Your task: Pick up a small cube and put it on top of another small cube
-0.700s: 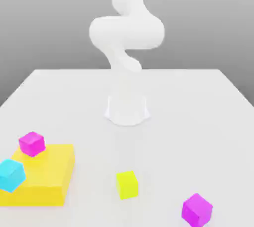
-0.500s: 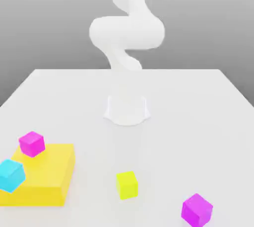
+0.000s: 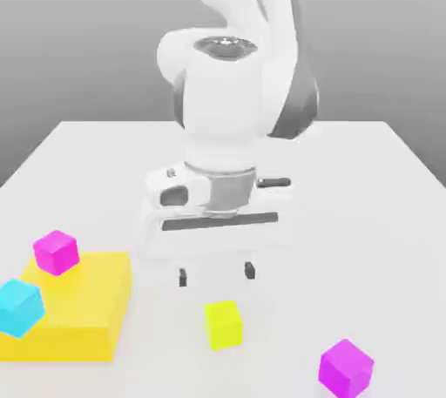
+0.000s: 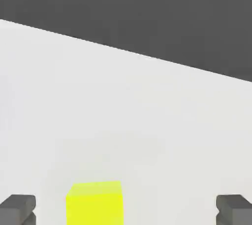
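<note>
Lime-yellow small cube sits just below the wide-spread gripper jaws.

Bare surface is seen around the small lime-yellow cube, nearest obstacles being the magenta cube and large yellow block, both apart.

Small lime-yellow cube cut off by hand view's edge
</note>
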You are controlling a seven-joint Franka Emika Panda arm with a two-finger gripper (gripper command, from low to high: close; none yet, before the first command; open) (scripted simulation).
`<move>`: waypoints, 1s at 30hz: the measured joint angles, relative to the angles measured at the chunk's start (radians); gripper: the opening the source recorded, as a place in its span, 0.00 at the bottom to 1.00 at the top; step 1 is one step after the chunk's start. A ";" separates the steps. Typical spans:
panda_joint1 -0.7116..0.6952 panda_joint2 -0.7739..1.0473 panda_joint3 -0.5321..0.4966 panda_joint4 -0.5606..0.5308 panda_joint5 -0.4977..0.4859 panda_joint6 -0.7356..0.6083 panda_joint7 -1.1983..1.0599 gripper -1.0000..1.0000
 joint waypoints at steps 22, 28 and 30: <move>-0.060 0.004 -0.022 -0.007 -0.009 -0.015 0.006 0.00; -0.279 -0.141 -0.120 0.030 -0.068 -0.196 0.095 0.00; -0.325 -0.189 -0.161 0.043 -0.070 -0.256 0.113 0.00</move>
